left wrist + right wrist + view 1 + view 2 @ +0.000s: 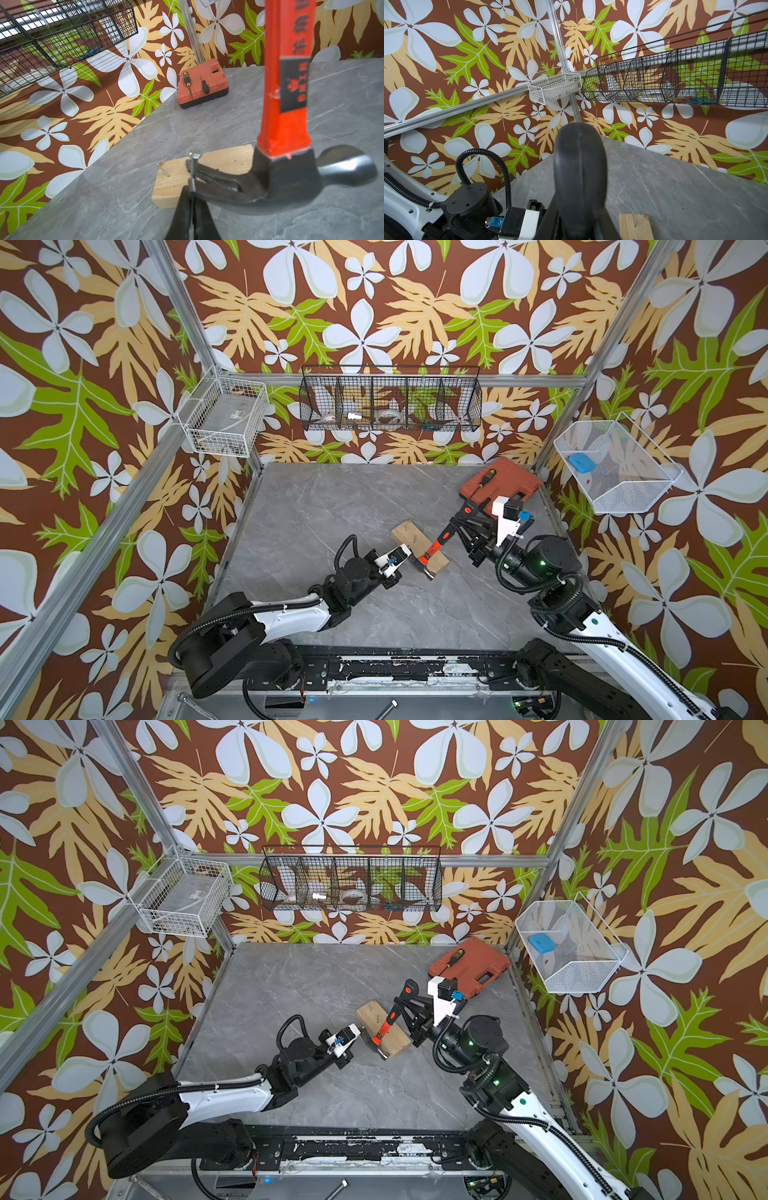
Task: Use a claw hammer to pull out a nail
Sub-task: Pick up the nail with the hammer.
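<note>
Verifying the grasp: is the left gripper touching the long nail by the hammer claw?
Touching. The left wrist view shows the left gripper shut on the nail, whose shaft runs down between its jaws with no gap visible.

One claw hammer (284, 124), one wooden block (228, 160), two nails (194, 166) (164, 170), two screwdrivers (186, 80) (204, 86), three baskets (216, 439) (390, 423) (623, 493).

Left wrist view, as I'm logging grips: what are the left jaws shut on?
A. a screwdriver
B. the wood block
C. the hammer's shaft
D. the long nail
D: the long nail runs down between the shut jaws of the left gripper, its shank in the fork of the claw hammer.
</note>
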You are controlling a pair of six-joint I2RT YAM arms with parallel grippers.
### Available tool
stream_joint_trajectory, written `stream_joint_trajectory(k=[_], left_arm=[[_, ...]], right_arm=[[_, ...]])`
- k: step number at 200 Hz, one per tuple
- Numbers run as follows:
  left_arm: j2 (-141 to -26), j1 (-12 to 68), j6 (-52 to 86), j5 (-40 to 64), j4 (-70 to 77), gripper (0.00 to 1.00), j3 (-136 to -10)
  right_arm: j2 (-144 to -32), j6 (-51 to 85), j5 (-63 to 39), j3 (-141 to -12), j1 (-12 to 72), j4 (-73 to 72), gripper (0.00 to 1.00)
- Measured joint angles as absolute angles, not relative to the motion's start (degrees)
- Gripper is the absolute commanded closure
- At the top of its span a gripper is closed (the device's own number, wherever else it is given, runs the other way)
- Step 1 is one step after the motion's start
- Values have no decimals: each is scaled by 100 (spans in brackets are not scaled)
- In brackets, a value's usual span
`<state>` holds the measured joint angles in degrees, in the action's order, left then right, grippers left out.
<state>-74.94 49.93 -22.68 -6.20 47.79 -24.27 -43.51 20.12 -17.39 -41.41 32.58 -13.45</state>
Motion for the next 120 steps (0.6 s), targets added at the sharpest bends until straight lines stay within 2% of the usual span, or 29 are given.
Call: stream_joint_trajectory(k=[40, 70, 120], left_arm=[[-7411, 4993, -2246, -996, 4694, 100, -2432], [-7516, 4993, -1739, -1245, 4226, 100, -2766], [-8436, 4851, -292, -1647, 2416, 100, -4145]], right_arm=[[-4300, 1920, -1756, -4193, 3258, -1057, 100], [-4198, 1649, -1588, -4335, 3258, -622, 100], [-4165, 1238, -1037, -4381, 3256, 130, 100]])
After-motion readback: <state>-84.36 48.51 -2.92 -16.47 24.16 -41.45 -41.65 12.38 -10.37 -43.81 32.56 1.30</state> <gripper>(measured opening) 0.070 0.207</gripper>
